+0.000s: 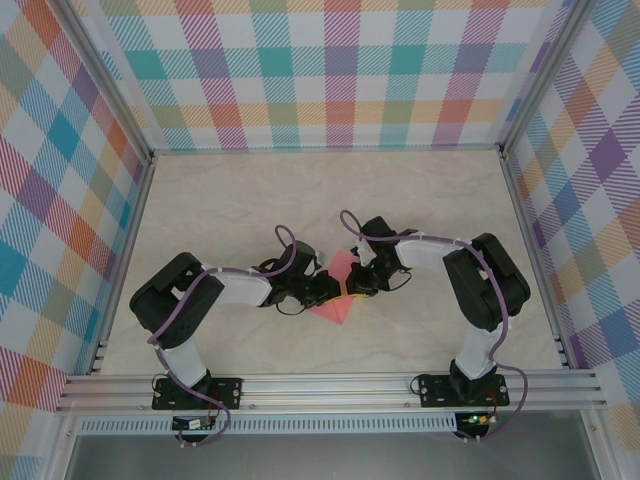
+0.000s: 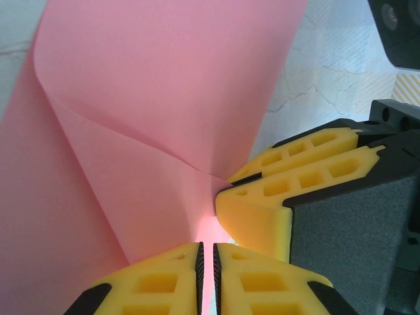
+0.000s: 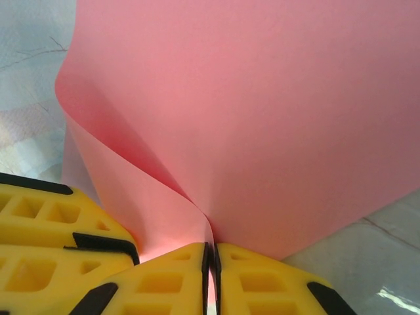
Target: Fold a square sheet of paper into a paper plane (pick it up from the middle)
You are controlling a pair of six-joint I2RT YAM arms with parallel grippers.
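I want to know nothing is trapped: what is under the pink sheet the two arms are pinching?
The pale marbled table shows past the edges of the square sheet of paper. The patch directly beneath its curled folds is covered, so that cannot be checked.

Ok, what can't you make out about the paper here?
Top view: the square sheet of paper is mostly hidden under the left fingers and right fingers; creases too small to read.
Left wrist view: its outline runs off the top and left edges.
Right wrist view: the pinched part vanishes between the right fingers.

no legible text, labels, numbers or signs
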